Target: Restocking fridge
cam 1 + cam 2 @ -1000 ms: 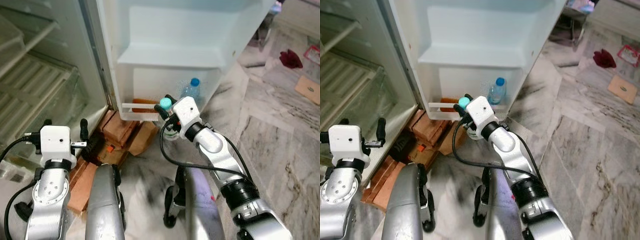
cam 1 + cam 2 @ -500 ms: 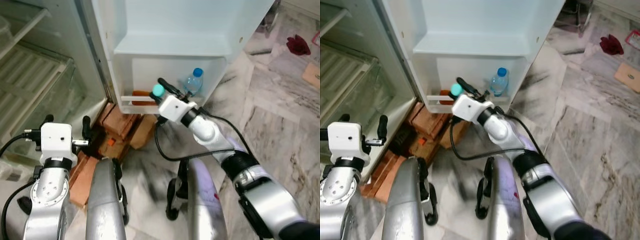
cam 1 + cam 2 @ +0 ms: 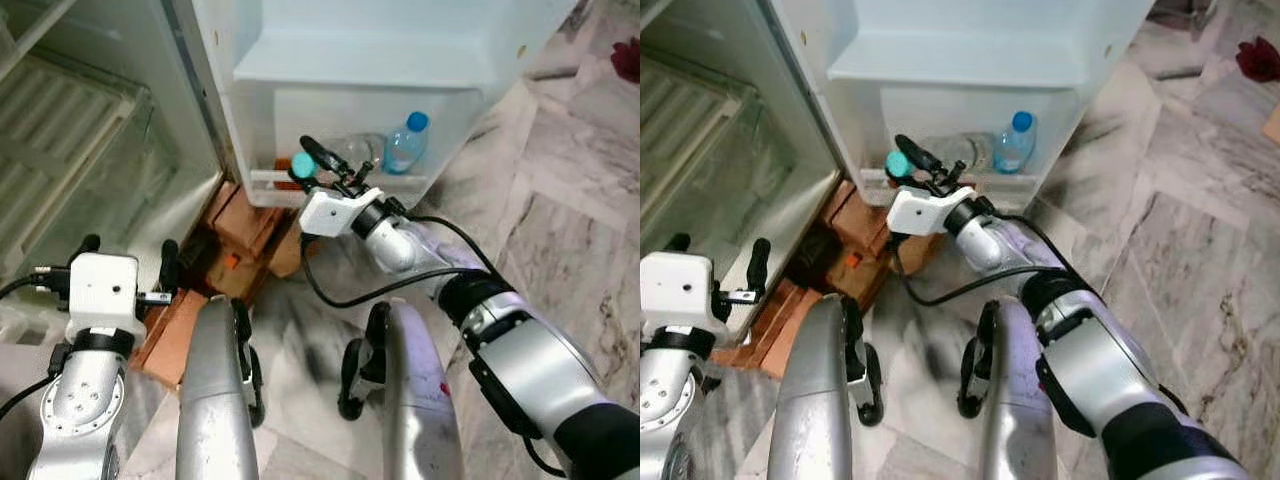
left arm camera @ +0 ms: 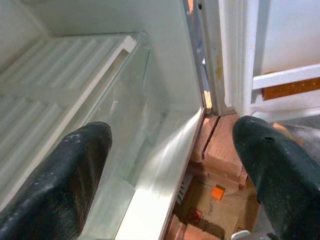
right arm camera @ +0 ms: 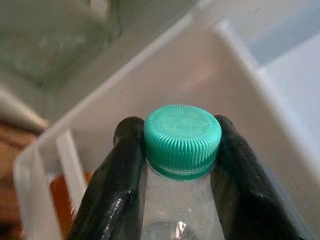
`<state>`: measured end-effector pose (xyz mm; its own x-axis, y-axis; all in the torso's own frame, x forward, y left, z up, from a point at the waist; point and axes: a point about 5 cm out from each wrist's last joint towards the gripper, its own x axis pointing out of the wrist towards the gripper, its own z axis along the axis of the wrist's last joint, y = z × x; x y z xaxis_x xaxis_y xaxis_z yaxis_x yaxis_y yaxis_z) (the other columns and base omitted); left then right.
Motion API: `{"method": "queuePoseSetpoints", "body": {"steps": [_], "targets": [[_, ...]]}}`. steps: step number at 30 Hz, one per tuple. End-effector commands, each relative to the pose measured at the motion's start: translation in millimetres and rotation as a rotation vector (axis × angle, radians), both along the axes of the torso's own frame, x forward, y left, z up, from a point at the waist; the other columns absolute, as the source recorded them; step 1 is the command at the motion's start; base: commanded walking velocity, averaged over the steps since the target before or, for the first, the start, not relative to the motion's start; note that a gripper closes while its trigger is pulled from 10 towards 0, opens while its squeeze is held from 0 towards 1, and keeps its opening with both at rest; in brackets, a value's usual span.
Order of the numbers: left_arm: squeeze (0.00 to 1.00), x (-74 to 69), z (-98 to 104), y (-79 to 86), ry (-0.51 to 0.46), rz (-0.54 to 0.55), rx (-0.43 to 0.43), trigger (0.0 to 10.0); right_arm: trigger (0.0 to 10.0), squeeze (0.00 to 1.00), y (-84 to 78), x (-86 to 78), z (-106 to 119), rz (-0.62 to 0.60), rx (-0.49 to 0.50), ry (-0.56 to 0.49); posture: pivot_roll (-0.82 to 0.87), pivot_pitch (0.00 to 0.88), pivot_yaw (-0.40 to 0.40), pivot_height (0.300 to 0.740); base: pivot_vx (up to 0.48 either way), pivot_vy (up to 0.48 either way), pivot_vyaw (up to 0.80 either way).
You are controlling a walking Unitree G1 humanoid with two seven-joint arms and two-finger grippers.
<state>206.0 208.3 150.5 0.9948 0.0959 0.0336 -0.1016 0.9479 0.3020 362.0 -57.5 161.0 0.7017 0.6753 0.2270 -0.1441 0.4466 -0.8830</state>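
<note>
My right gripper [image 3: 306, 160] is shut on the neck of a clear bottle with a teal cap [image 5: 182, 132], its two black fingers [image 5: 125, 165] either side of the cap. It holds the bottle tilted at the left front of the open fridge door's bottom shelf [image 3: 345, 190]. A bottle with a blue cap [image 3: 405, 148] stands upright at the right of that shelf. Lower left, my left gripper [image 3: 128, 258] is open and holds nothing, facing the fridge's glass-fronted bottom drawer [image 4: 125, 115].
Brown bricks and cardboard [image 3: 240, 230] are stacked under the fridge, by the door hinge. An orange thing [image 3: 272, 186] sits behind the shelf's rail. Marble floor [image 3: 560, 220] spreads to the right, with a red cloth [image 3: 630, 58] far off. My silver legs [image 3: 215, 400] are below.
My right gripper has carried the teal-capped bottle a little left at the door's bottom shelf and tipped it over. The camera has shifted too. My left gripper is unchanged.
</note>
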Motion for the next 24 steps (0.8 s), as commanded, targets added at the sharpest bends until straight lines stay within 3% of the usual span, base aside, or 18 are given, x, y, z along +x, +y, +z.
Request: {"method": "queuePoseSetpoints", "body": {"steps": [1,8,13,18,22,24], "targets": [[0.00,-6.2,-0.9,2.6,0.029,0.003,0.019,10.0,10.0,0.00,-10.1,1.7,-8.0,-0.045,-0.017,0.026,0.29,0.436,-0.034,0.567,0.000,0.000,0.00],[0.00,-9.1,-1.0,2.9,0.048,-0.001,0.024,10.0,10.0,0.00,-37.2,12.5,-13.1,-0.224,0.114,0.162,0.29,0.444,-0.027,0.567,0.000,0.000,0.00],[0.00,-8.2,0.5,0.7,0.050,-0.007,0.024,10.0,10.0,0.00,-49.8,13.6,-18.7,-0.287,0.169,0.218,0.30,0.445,-0.028,0.567,0.000,0.000,0.00],[0.00,-7.5,0.5,1.2,0.052,-0.008,0.027,10.0,10.0,0.00,-50.9,12.9,-21.3,-0.299,0.251,0.270,0.30,0.444,-0.027,0.567,0.000,0.000,0.00],[0.00,-7.4,2.1,1.9,0.047,-0.001,0.033,10.0,10.0,0.00,-41.1,12.8,-12.9,-0.246,0.311,0.257,0.31,0.443,-0.024,0.567,0.000,0.000,0.00],[0.00,-9.5,3.9,3.2,0.044,0.000,0.043,10.0,10.0,0.00,-26.9,13.2,0.8,-0.175,0.336,0.215,0.32,0.447,-0.020,0.567,0.000,0.000,0.00]]}}
